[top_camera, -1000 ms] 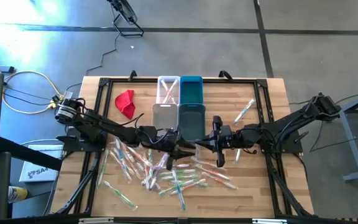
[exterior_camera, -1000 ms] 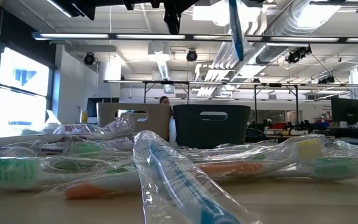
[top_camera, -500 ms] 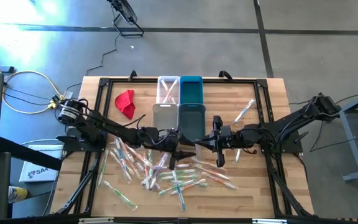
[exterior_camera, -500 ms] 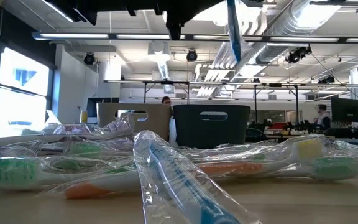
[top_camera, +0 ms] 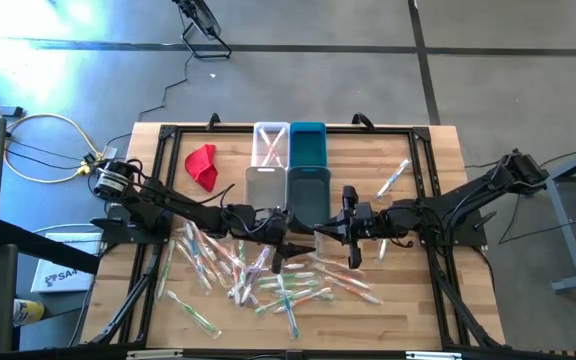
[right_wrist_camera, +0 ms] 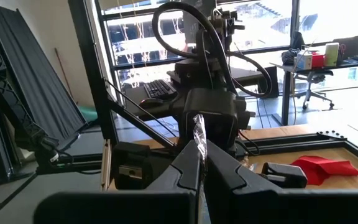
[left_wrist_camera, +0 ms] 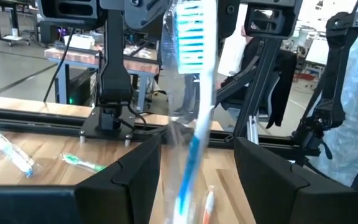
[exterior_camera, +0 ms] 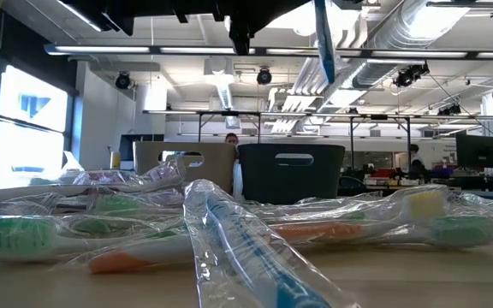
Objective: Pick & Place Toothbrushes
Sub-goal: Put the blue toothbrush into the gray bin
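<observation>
Over the middle of the table (top_camera: 438, 150), the left gripper (left_wrist_camera: 194, 186) is half open around the blue toothbrush (left_wrist_camera: 191, 93) now pinched by its wrapper in the closed right gripper (right_wrist_camera: 201, 165), so the handover appears incomplete.

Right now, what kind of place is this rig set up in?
Most likely an open robotics lab or workshop: exposed ceiling ducts overhead, rows of workbenches with monitors behind the wooden table, and another framed rig farther back.
</observation>
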{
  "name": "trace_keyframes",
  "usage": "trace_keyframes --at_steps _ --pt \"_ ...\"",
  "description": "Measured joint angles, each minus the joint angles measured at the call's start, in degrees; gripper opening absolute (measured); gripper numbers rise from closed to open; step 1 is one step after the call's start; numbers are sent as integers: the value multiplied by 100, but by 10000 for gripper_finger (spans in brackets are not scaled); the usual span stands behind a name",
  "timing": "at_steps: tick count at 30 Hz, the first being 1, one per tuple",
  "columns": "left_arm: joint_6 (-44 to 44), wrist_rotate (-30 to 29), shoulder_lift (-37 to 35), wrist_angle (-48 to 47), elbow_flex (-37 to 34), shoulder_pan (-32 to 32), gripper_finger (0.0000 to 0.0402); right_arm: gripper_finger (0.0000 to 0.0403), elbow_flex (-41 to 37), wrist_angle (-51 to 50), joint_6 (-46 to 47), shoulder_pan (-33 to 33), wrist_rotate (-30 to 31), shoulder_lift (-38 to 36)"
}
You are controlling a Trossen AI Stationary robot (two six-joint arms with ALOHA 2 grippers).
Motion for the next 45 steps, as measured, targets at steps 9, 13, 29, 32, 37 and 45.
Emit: trace_keyframes --at_steps 9,13,29,32,37,45 --pt "134 -95 218 -70 339 0 200 3 0 -1 -1 0 2 0" --pt "225 -79 454 -465 731 0 200 3 0 -4 3 0 22 0" --pt "203 93 452 -1445 1043 0 178 3 0 -4 3 0 22 0" --pt "202 96 452 -1469 1043 0 154 3 0 -2 3 0 22 0" --pt "200 96 452 -1468 1043 0 113 2 0 0 3 0 22 0" --pt "200 100 452 -1467 1041 0 77 2 0 0 3 -1 22 0"
